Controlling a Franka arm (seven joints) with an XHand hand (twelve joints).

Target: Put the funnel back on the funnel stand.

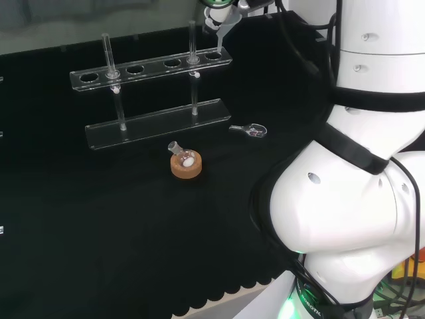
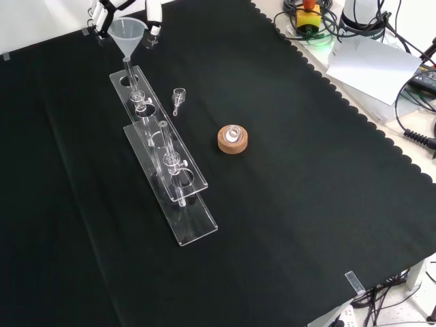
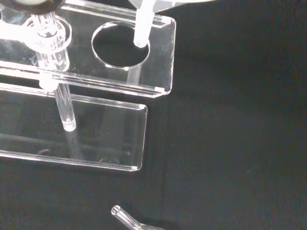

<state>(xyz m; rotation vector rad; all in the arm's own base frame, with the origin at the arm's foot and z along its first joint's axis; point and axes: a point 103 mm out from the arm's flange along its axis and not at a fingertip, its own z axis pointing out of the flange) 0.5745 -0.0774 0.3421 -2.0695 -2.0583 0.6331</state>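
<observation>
**Inspector:** Funnel (image 2: 128,33) — location, please.

**Onlooker:** Up at the far end of the clear funnel stand (image 2: 163,160), at the top left of the front view. The hand (image 2: 102,15) has it by the cone; I can make out white fingers (image 2: 154,13) curled either side of the rim, so I'd record it as gripped. The stem hangs down over the end hole (image 3: 120,45) of the upper rail.

**Inspector:** Is the stem through the hole yet?

**Onlooker:** In the wrist view the stem tip (image 3: 140,42) sits at the hole's edge, toward the outer corner of the rail, not at its middle. Whether it has crossed the plane of the rail I cannot tell.

**Inspector:** Then what does the step require?

**Onlooker:** In my judgement, shift the stem toward the hole's centre, keep the funnel upright, and lower straight until the cone seats on the rail. Release only once it rests there. A tilted stem could catch the rim and nudge the whole stand.

**Inspector:** Obstructions nearby?

**Onlooker:** One upright post (image 3: 50,38) stands next to that hole, close enough to mind. A small glass piece (image 2: 178,97) lies on the black cloth (image 2: 306,204) beside the stand, and a flask on a cork ring (image 2: 233,139) sits well apart. Neither is in the path.
</observation>
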